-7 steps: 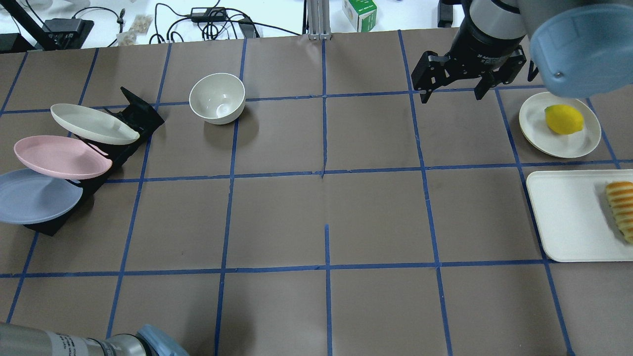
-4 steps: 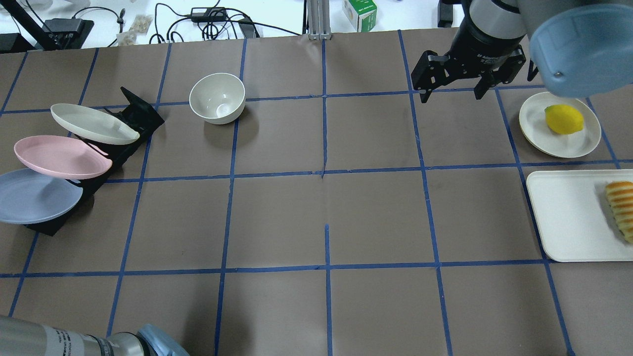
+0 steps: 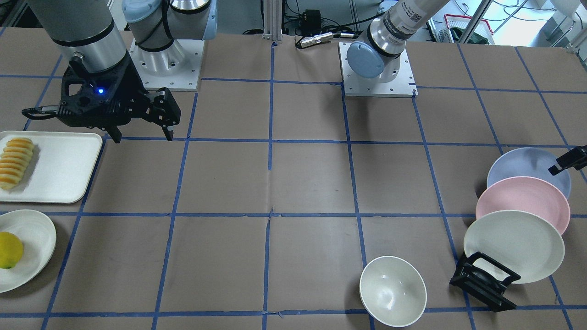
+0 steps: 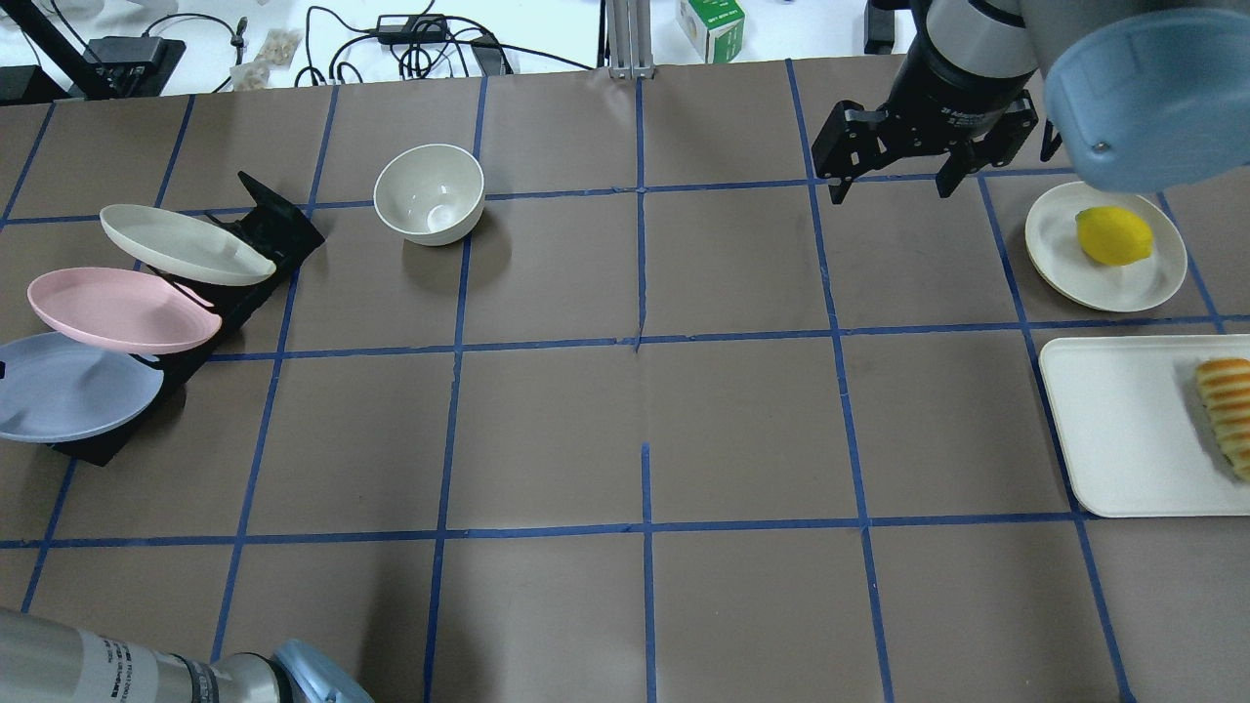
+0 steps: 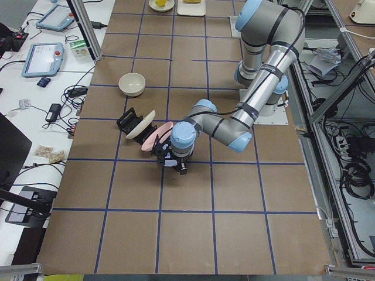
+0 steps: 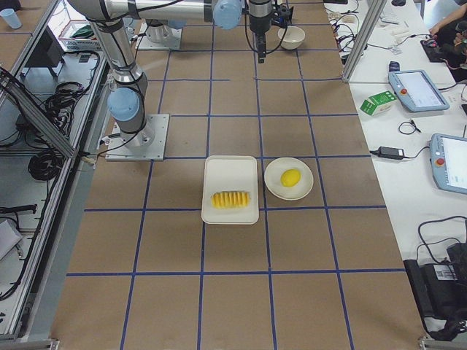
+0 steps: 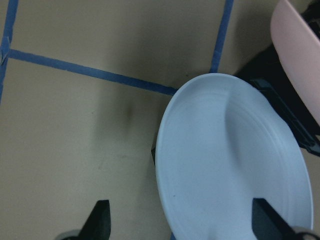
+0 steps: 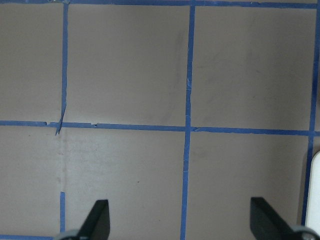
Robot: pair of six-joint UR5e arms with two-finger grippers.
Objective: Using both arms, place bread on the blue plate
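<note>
The bread (image 4: pixel 1226 410) lies on a white tray (image 4: pixel 1123 430) at the right edge; it also shows in the front-facing view (image 3: pixel 13 162). The blue plate (image 4: pixel 68 386) leans in a black rack (image 4: pixel 273 229) at the far left, lowest of three plates. In the left wrist view the blue plate (image 7: pixel 230 160) fills the space ahead of my open left gripper (image 7: pixel 182 222), whose fingers stand either side of its near rim. Only that gripper's tip shows in the front-facing view (image 3: pixel 568 161). My right gripper (image 4: pixel 889 181) is open and empty, above bare table, left of the lemon plate.
A pink plate (image 4: pixel 117 310) and a cream plate (image 4: pixel 181 244) lean in the same rack behind the blue one. A white bowl (image 4: pixel 430 193) stands at the back, left of centre. A lemon (image 4: pixel 1113 235) sits on a cream plate (image 4: pixel 1060 244) behind the tray.
The left arm's forearm has shifted slightly at the bottom left, and a dark tip now shows at the left edge by the blue plate. The right gripper has barely moved.
</note>
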